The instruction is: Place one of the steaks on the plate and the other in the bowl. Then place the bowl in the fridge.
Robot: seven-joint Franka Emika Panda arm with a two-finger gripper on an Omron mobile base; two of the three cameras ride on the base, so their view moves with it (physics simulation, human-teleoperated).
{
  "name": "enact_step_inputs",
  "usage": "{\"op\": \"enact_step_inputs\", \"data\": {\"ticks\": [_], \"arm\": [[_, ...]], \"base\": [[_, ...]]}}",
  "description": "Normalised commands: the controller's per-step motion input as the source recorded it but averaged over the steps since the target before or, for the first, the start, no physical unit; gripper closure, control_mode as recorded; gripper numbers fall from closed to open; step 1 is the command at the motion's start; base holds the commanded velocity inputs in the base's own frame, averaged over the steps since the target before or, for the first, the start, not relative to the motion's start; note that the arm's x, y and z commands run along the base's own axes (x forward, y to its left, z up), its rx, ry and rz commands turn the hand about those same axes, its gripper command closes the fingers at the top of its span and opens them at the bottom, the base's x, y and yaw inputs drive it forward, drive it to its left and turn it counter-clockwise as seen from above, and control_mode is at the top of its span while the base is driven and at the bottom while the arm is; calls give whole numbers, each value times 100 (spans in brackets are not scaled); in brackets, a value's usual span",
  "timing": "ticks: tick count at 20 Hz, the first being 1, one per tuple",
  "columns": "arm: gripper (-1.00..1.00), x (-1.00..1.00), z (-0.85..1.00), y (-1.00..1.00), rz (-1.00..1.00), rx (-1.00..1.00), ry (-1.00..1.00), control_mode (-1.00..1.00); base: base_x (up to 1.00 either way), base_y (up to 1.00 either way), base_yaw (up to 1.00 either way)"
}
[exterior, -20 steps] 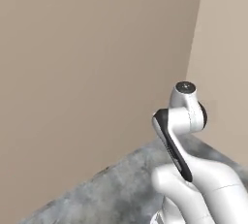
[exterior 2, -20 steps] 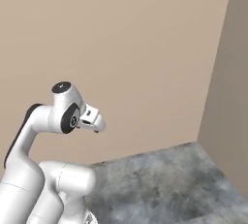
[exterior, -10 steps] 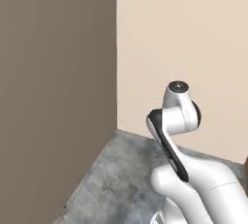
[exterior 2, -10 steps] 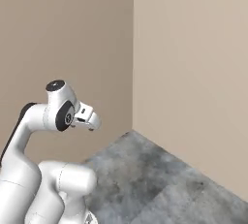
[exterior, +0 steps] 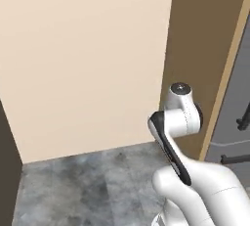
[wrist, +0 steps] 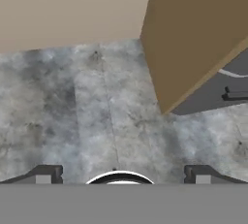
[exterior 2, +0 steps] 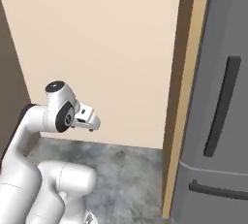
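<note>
The gripper (wrist: 122, 173) stands wide open and holds nothing: in the hand view its two dark finger tips (wrist: 44, 173) sit far apart at the bottom, with bare mottled grey floor (wrist: 97, 121) between and beyond them. Nothing touches either tip. In the right base view the gripper (exterior 2: 86, 120) shows as a small white hand folded close to the arm's upper joint, pointing toward the cream wall (exterior 2: 111, 48) and hanging well above the floor (exterior 2: 131, 174).

Ahead of the finger tips and to the right in the hand view lies the foot of the fridge (wrist: 227, 85): a tan wood-coloured side panel (wrist: 193, 34) with a strip of grey front behind it. The cream wall (wrist: 68, 5) runs across the far edge of that view.

The right base view gives the fridge (exterior 2: 218, 121) most fully, off to the gripper's right: one grey front with two dark handles, a long upright one (exterior 2: 222, 106) and a short level one (exterior 2: 218, 191) lower down, and the tan panel (exterior 2: 186, 87) along its near edge. The left base view shows just a sliver of that grey front (exterior: 237, 112) past the tan panel (exterior: 205, 49), and there the arm's white elbow (exterior: 180, 117) hides the gripper itself. Both base views also catch a dark brown wall edge (exterior: 7, 151) at the far left, which the hand view leaves out.

Counted: one fridge, two handles on it, one gripper with two tips.
</note>
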Motion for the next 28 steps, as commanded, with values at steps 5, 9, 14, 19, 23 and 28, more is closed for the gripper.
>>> {"op": "enact_step_inputs", "data": {"ticks": [5,9,14,19,23,28], "arm": [[-100,0,0,0,0,0,0,100],[-100,0,0,0,0,0,0,100],[-100,0,0,0,0,0,0,100],[-100,0,0,0,0,0,0,100],[-100,0,0,0,0,0,0,100],[-100,0,0,0,0,0,0,100]], "base": [[2,30,-70],[-3,1,-73],[3,-21,-52],[21,-76,-11],[20,-86,0],[0,-6,0]]}}
